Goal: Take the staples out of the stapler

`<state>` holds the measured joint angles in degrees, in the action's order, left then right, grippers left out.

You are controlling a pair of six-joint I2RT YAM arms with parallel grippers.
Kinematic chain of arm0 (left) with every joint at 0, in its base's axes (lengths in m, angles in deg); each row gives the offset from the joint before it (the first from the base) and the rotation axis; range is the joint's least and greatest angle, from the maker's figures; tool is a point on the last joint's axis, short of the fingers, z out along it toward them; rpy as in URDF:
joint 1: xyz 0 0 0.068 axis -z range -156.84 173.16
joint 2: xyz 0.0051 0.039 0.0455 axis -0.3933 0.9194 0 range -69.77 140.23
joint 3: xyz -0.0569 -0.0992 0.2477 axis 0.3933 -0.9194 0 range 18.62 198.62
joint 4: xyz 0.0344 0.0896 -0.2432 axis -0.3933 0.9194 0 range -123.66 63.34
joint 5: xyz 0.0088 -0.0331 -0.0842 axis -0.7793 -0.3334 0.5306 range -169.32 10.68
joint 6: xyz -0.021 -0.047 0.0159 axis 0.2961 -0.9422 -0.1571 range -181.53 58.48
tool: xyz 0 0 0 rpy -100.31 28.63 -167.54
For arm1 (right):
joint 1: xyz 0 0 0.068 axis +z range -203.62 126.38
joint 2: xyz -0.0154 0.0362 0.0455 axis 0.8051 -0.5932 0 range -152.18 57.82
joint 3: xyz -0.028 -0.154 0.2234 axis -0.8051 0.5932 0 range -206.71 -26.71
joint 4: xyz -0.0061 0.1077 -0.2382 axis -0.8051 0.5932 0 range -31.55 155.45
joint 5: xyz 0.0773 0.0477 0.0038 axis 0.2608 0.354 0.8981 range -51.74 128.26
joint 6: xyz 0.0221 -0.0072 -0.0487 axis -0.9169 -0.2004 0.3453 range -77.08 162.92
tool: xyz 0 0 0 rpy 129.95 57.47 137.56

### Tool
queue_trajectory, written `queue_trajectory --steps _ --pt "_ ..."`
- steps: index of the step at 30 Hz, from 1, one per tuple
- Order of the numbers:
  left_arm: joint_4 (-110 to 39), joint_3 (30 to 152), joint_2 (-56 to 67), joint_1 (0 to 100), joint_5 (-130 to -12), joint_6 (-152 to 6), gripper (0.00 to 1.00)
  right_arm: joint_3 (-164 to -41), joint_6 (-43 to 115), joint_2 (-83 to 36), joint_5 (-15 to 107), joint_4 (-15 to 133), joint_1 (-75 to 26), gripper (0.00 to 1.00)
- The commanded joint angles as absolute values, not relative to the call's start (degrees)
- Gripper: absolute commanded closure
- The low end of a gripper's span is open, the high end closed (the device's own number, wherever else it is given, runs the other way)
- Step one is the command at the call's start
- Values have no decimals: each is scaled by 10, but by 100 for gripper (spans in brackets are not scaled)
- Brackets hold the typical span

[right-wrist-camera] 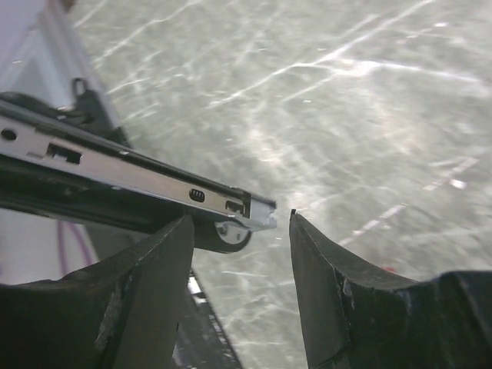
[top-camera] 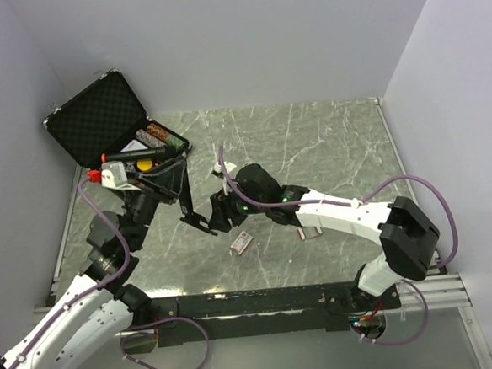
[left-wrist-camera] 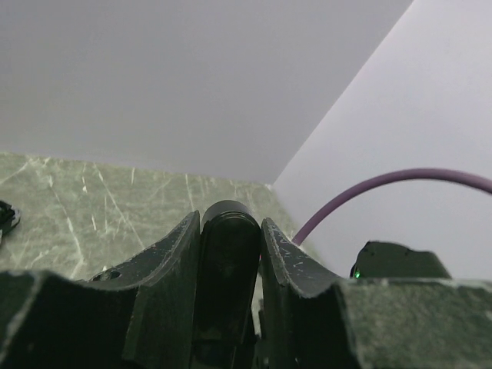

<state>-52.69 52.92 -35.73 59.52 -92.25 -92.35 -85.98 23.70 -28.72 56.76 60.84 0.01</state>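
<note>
Green veined stone makes up the table, boxed in by plain white walls. At the far left corner an open black case leans its foam-lined lid against the wall, with rolls of poker chips lying in its base. A small pale box lies on the stone near the front edge, just in front of the right gripper. Another pale item sits half hidden under the right arm; I cannot tell what it is.

The left gripper holds the stapler off the table in front of the case. In the left wrist view its fingers press against both sides of the black body.

The right gripper has its fingers well apart and grips nothing. The stapler's metal rail runs in from the left, and its end lies in the gap near the right finger.
</note>
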Motion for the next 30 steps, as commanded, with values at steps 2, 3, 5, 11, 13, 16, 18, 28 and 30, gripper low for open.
queue_trajectory --steps 2,3,5,11,13,16,18,28,30 --pt "-529 535 -378 598 -902 -941 99 -911 275 -243 524 633 -5 39" --pt "-525 535 -380 599 -904 -940 99 -912 278 -237 521 639 -5 39" --pt "-519 536 -380 599 -909 -936 99 -911 284 -223 516 649 -5 39" --pt "-516 539 -375 599 -912 -927 99 -912 297 -191 507 679 -5 39" --pt "-515 541 -373 599 -910 -926 99 -907 304 -177 490 681 -5 39" --pt "-513 545 -369 599 -904 -927 99 -906 315 -164 456 685 -9 50" --pt "-513 546 -367 599 -900 -931 99 -911 318 -166 448 690 -20 70" --pt "-519 553 -329 599 -900 -939 99 -920 306 -241 491 645 -44 100" --pt "-524 552 -321 598 -906 -938 99 -921 302 -259 504 627 -45 100"
